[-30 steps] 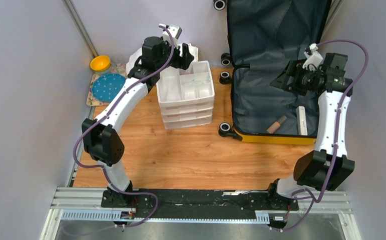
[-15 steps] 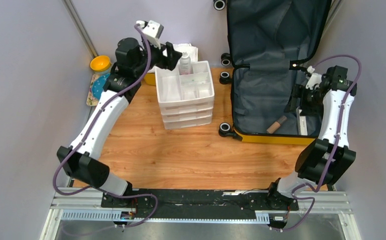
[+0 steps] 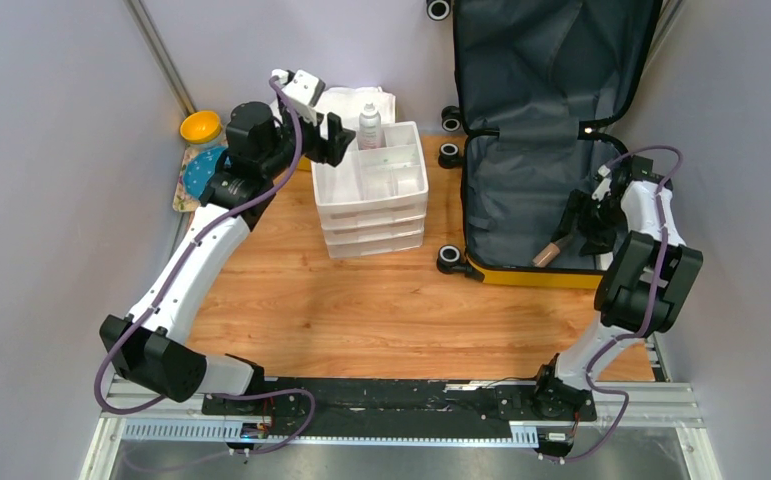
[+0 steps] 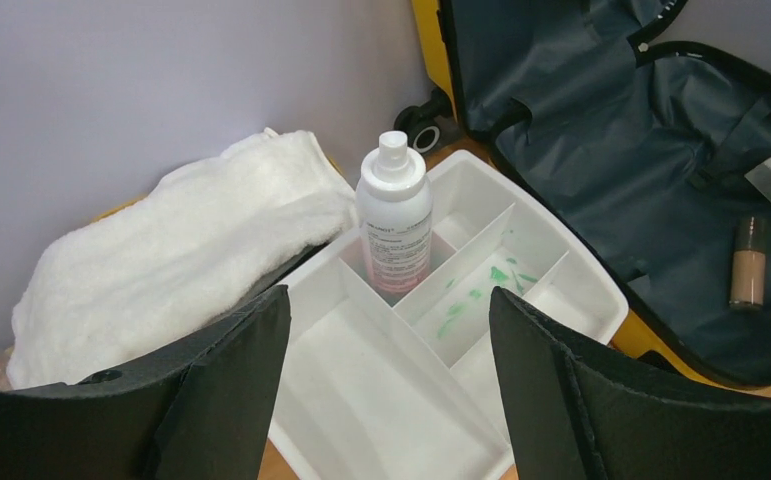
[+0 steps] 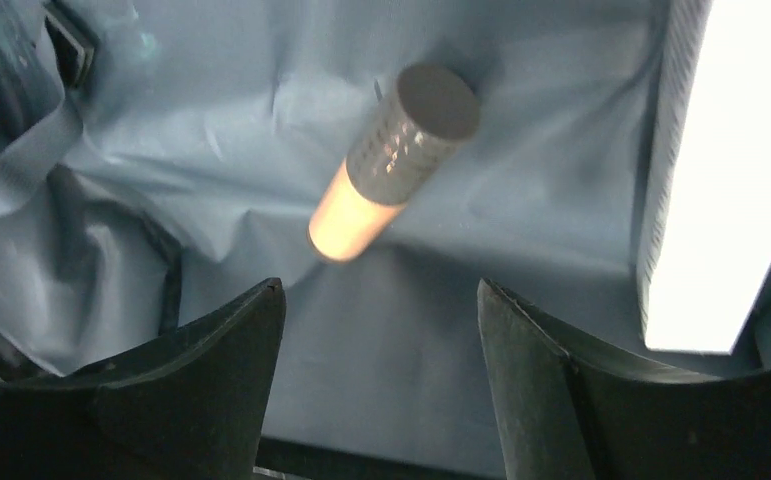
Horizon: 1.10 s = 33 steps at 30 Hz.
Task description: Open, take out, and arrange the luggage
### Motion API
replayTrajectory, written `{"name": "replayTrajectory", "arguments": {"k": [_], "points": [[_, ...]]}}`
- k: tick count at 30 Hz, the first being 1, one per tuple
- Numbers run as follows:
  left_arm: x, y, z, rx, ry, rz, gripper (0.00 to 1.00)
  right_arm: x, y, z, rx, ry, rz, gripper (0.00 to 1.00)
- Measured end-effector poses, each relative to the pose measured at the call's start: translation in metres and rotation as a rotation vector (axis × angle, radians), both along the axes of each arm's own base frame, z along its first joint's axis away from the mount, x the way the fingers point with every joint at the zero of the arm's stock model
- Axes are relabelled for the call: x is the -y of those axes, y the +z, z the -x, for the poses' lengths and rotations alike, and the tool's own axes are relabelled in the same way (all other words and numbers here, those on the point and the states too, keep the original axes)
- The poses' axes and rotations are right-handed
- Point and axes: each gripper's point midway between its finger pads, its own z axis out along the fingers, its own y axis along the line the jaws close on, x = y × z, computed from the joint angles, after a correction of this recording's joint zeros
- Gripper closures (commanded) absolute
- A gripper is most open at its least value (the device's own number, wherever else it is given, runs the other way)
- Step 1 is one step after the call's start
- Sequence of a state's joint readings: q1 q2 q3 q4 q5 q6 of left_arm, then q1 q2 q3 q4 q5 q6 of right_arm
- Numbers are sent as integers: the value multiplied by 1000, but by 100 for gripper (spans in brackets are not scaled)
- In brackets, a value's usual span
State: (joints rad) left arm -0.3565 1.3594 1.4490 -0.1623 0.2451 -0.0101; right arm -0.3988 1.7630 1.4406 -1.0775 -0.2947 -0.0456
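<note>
Well, fabric-lined luggage [image 3: 521, 190], smooth cyl. tube [image 5: 391, 160], flat white box [image 5: 721, 180]

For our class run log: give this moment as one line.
left gripper: open, empty, by organiser | right gripper: open, over beige tube in luggage | spray bottle: upright in organiser

Free room and obstacles. In the open luggage [image 3: 511, 200], bare lining surrounds the tube [image 5: 393, 160], leaving passage on both sides for the spread right gripper [image 5: 381, 300]. A white box [image 5: 706, 170] stands near on the tube's right. In the organiser [image 4: 381, 400], a spray bottle [image 4: 394, 215] occupies one rear compartment. A towel [image 4: 161, 260] lies just beside the rear-left rim. The remaining compartments stand open.
</note>
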Motion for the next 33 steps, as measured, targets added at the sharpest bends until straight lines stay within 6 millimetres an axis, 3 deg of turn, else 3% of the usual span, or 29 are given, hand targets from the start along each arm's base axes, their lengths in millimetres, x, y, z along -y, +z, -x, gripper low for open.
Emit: {"name": "replayTrajectory", "arguments": {"k": [11, 15, 22, 24, 28, 30, 33], "points": [[-5, -7, 6, -10, 0, -52, 19, -11, -38, -38, 16, -25, 25, 32], [-6, -9, 6, -20, 3, -56, 19, -11, -52, -44, 2, -23, 39, 44], [-7, -12, 7, -21, 1, -72, 19, -7, -57, -45, -14, -25, 51, 92], [-7, -14, 7, -27, 1, -77, 19, -7, -53, -48, -5, -20, 51, 100], [-7, -15, 8, -33, 0, -80, 19, -12, -31, -61, 77, 14, 24, 100], [-7, -15, 8, -33, 1, -79, 19, -17, -5, -71, 158, 32, 4, 100], [-8, -15, 7, -37, 6, -73, 19, -25, 51, -92, 333, 64, -1, 100]]}}
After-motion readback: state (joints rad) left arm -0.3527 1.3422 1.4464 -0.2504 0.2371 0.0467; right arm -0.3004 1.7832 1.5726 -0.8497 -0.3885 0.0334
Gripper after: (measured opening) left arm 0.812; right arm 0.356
